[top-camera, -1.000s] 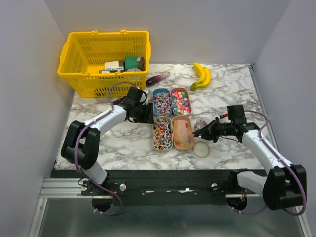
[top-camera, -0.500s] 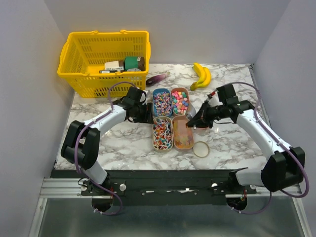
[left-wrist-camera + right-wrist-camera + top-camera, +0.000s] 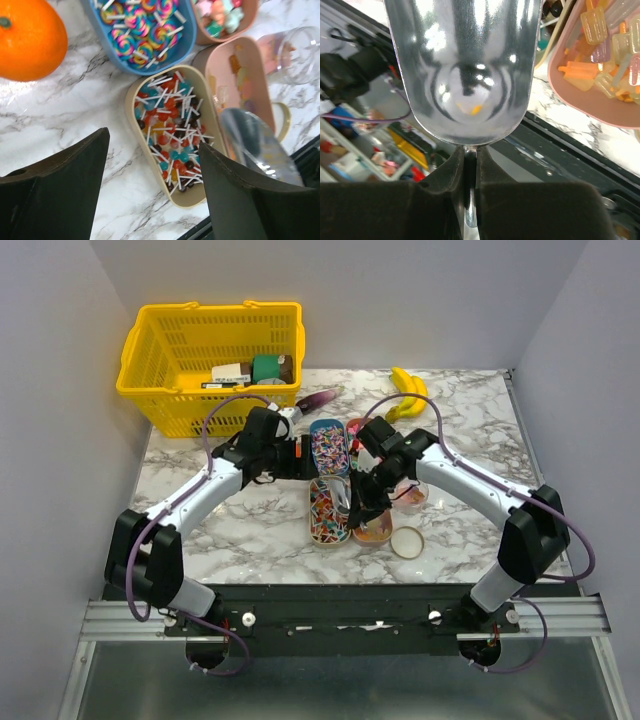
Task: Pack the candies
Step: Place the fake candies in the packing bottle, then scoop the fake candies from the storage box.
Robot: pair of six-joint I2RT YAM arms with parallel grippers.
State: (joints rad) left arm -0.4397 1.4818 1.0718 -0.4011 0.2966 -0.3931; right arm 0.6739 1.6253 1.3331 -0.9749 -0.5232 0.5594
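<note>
1. Holding the scoop [image 3: 465, 70] by its thin handle, the right gripper [image 3: 470, 167] is clamped on it, ready to dig.
2. Candies [image 3: 170, 130] lie sorted in trays [image 3: 131, 107]; the jar [image 3: 299, 52] stands just beside them, probably to receive them.
3. Left gripper [image 3: 155, 190] hangs open and empty above the lollipops.

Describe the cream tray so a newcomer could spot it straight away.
On the marble table, four oval trays sit in a block at the centre. The cream tray is the near-left one, beside the pink tray. Only it holds small ball lollipops on white sticks; the blue tray behind has flat swirled ones.
</note>
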